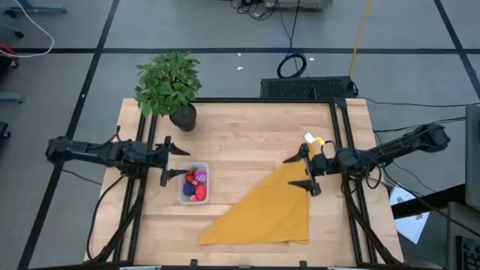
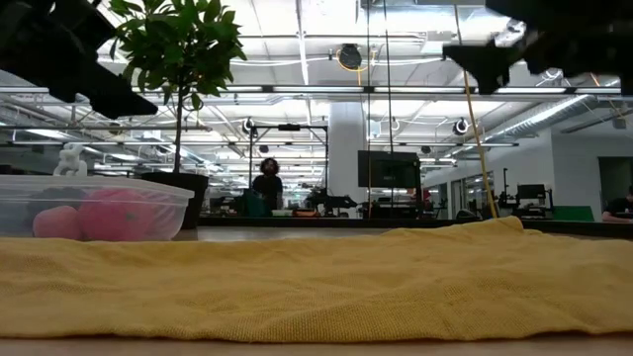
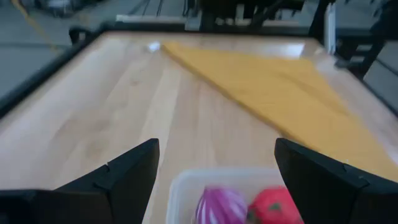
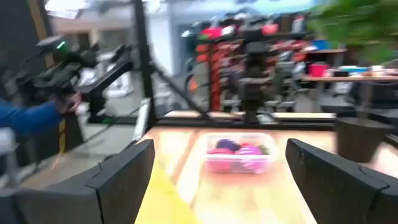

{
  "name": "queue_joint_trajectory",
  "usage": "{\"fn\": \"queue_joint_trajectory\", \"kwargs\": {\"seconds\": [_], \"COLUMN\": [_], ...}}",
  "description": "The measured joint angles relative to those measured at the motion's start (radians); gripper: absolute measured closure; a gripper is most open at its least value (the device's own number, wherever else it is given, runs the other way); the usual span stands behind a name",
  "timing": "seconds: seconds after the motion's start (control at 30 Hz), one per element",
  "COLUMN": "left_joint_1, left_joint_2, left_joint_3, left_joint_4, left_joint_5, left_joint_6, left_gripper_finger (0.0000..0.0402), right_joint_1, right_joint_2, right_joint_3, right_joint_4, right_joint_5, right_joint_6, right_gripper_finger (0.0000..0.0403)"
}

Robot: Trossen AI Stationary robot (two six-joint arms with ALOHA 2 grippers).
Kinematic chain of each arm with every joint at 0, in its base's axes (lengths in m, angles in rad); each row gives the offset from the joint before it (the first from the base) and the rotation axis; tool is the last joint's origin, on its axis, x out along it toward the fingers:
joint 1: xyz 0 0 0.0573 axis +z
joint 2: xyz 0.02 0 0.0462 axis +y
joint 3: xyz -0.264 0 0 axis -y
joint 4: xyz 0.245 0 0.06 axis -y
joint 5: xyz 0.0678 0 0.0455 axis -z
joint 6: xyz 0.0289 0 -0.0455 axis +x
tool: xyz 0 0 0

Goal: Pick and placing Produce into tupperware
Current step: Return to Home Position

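Note:
The clear tupperware sits on the table's left half with several small produce pieces inside: red, pink and purple. It shows in the left wrist view with a purple-striped piece and a red one, and in the right wrist view. My left gripper hovers open just left of the box, fingers either side of its far edge, touching nothing. My right gripper hangs open above the yellow cloth's right part.
A large mustard-yellow triangular cloth covers the table's right front. A potted green plant stands at the far left corner. A small white object lies near the right frame rail. Bare wood lies between box and cloth.

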Motion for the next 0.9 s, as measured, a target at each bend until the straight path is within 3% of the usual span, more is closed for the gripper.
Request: {"fn": "queue_joint_trajectory", "kwargs": {"seconds": [0.17,0.33,0.47,0.6,0.7,0.9], "left_joint_1": [0.082,0.164,0.217,0.228,0.227,0.226], "left_joint_2": [-0.059,-0.184,-0.326,-0.319,-0.305,-0.307], "left_joint_3": [0.0,0.0,0.001,0.013,0.003,-0.038], "left_joint_4": [-0.059,-0.112,-0.174,-0.16,-0.17,-0.095], "left_joint_5": [0.076,0.088,0.128,0.156,0.187,0.223], "left_joint_6": [0.024,0.051,0.062,0.054,0.032,0.015], "left_gripper_finger": [0.0078,0.0078,0.0078,0.0078,0.0078,0.0078], "right_joint_1": [-0.118,-0.241,-0.328,-0.399,-0.419,-0.417], "right_joint_2": [-0.137,-0.356,-0.541,-0.721,-0.848,-0.827], "right_joint_3": [-0.154,-0.214,-0.198,-0.16,-0.146,-0.17], "right_joint_4": [0.087,0.067,-0.098,-0.371,-0.46,-0.486], "right_joint_5": [-0.006,-0.17,-0.298,-0.379,-0.4,-0.439], "right_joint_6": [0.071,0.127,0.16,0.204,0.209,0.236], "right_gripper_finger": [0.0048,0.0048,0.0048,0.0048,0.0048,0.0048]}}
